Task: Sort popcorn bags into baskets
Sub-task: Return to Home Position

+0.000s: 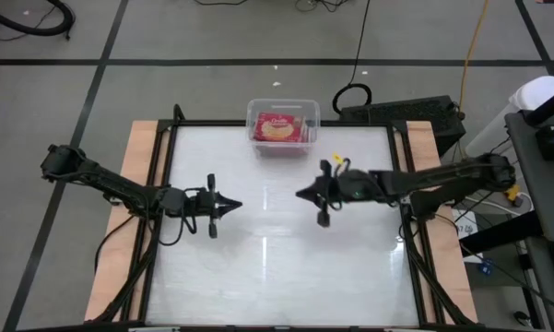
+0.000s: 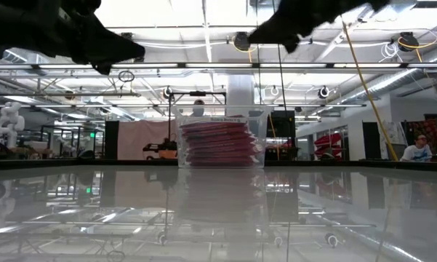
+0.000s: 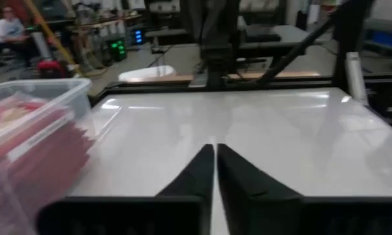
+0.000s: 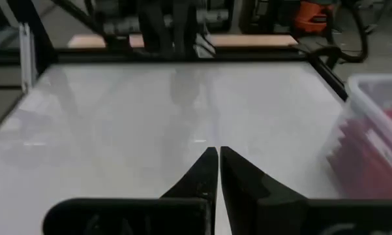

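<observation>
A clear plastic basket (image 1: 283,125) stands at the table's far edge, middle, with a stack of red popcorn bags (image 2: 219,143) inside; the top bag (image 1: 278,127) shows its popcorn picture. My left gripper (image 1: 237,206) hangs shut above the table's left half, pointing right, and holds nothing (image 3: 215,151). My right gripper (image 1: 300,195) hangs shut above the table's right half, pointing left, and also holds nothing (image 4: 218,153). The basket shows at the edge of both wrist views (image 3: 26,130) (image 4: 378,124).
The white table top (image 1: 277,258) is bounded by a dark frame with wooden strips (image 1: 120,231) at left and right. A black box with cables (image 1: 401,112) sits beyond the far right corner. People sit in the room behind (image 2: 419,148).
</observation>
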### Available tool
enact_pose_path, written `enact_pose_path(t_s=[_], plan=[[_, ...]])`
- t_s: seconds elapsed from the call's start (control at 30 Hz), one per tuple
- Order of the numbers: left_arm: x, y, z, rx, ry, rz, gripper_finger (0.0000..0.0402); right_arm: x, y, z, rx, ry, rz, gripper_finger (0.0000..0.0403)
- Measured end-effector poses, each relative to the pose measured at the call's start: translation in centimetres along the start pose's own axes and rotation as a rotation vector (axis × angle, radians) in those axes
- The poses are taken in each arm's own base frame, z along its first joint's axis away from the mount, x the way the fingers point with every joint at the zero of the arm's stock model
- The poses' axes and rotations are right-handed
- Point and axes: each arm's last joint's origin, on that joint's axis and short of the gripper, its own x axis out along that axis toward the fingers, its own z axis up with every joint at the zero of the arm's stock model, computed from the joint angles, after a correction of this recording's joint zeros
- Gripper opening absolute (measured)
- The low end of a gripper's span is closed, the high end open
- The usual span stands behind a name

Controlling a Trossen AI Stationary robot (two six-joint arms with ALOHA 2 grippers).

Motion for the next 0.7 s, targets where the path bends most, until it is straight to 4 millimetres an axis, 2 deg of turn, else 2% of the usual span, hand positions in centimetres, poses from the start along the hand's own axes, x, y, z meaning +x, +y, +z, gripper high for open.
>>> enact_pose_path(t_s=[0.07,0.23,0.33,0.47,0.57,0.7], plan=[[0.0,-0.1,0.0,-0.013,-0.003,-0.021,0.0010,-0.6,0.7,-1.5,-0.015,0.003,-0.017,0.0011],[0.0,0.0,-0.1,0.030,0.013,-0.006,0.0027,-1.7,1.8,-4.6,-0.039,-0.018,0.028,0.0011],[0.0,0.2,-0.2,0.008,0.021,0.060,0.0031,-2.2,2.1,-6.4,-0.053,0.004,0.050,0.0011],[-0.1,0.5,-0.6,-0.023,0.057,0.160,0.0027,-3.1,2.0,-8.2,-0.064,0.024,0.064,0.0011],[-0.1,0.5,-1.0,0.019,0.105,0.149,0.0007,-3.8,1.8,-9.3,-0.071,0.031,0.072,0.0011],[-0.1,0.5,-1.4,0.045,0.141,0.124,0.0007,-4.8,1.3,-10.5,-0.090,0.003,0.117,0.0011]])
